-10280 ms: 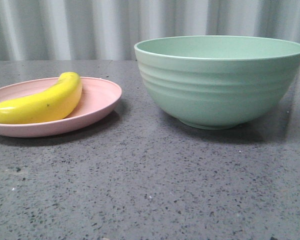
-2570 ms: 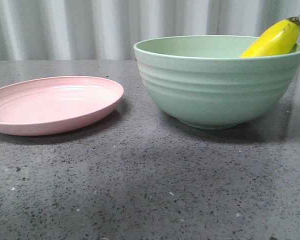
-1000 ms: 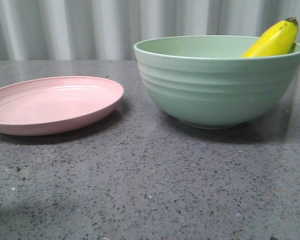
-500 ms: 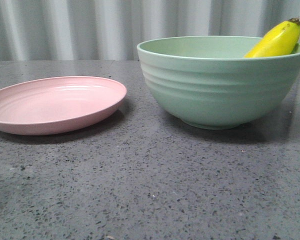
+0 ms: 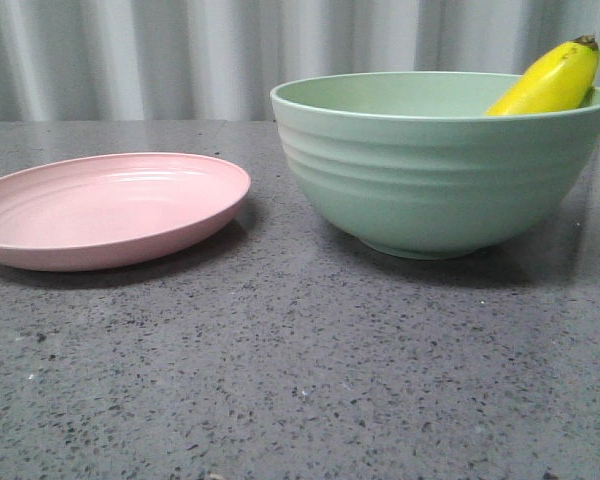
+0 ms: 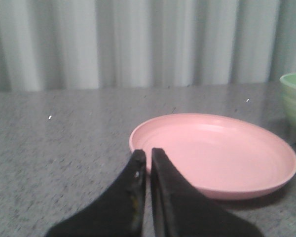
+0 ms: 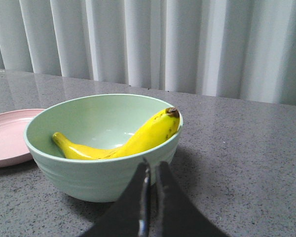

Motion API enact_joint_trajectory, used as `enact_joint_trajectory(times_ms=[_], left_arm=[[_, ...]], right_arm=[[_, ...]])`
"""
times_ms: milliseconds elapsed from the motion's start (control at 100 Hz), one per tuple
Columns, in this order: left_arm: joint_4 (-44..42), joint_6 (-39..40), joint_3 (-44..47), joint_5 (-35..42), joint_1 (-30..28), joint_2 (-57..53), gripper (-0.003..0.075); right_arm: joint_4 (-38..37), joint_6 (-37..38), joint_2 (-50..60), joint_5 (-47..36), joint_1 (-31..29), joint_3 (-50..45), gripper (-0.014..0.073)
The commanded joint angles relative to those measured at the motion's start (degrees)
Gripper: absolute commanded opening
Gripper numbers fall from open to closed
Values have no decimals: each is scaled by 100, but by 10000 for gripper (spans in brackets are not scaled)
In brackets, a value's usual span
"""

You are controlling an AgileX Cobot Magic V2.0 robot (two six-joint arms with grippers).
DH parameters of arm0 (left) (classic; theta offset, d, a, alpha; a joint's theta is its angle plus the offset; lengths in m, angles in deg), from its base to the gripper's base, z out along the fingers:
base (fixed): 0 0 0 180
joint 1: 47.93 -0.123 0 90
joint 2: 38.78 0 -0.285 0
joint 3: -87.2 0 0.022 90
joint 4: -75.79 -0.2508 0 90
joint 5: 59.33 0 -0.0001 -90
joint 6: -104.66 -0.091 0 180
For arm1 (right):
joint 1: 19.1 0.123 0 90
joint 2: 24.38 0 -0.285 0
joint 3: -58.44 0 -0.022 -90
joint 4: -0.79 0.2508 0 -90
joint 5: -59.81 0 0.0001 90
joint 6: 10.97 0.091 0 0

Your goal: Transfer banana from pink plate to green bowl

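The yellow banana (image 5: 550,80) lies inside the mint-green bowl (image 5: 435,185), its dark stem tip leaning over the right rim. The right wrist view shows the banana (image 7: 133,140) curved along the bowl's (image 7: 89,175) inside. The pink plate (image 5: 100,205) stands bare at the left; it also shows in the left wrist view (image 6: 222,153). My left gripper (image 6: 148,154) is shut and empty just before the plate's near rim. My right gripper (image 7: 152,165) is shut and empty in front of the bowl's outer wall. Neither gripper shows in the front view.
A grey speckled stone tabletop (image 5: 300,370) carries both dishes. A pale pleated curtain (image 5: 180,50) hangs behind the table's far edge. The edge of the pink plate (image 7: 7,136) shows beside the bowl in the right wrist view.
Earlier the banana lay on the pink plate; it now rests in the green bowl and the plate is bare. In the last second the view shifted very slightly; nothing else moved.
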Motion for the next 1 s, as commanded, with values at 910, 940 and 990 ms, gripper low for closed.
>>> enact_joint_trajectory(times_ms=[910, 940, 990], left_arm=[[-322, -10, 55, -1894, -1050, -945, -20], [-322, -10, 55, -1894, -1050, -945, -20], [-322, -10, 55, -1894, -1050, -945, -20]], right_arm=[[-73, -52, -65, -420, -36, 151, -65], [-73, -52, -65, -420, -36, 151, -65], [-73, -52, -65, -420, -36, 151, -65]])
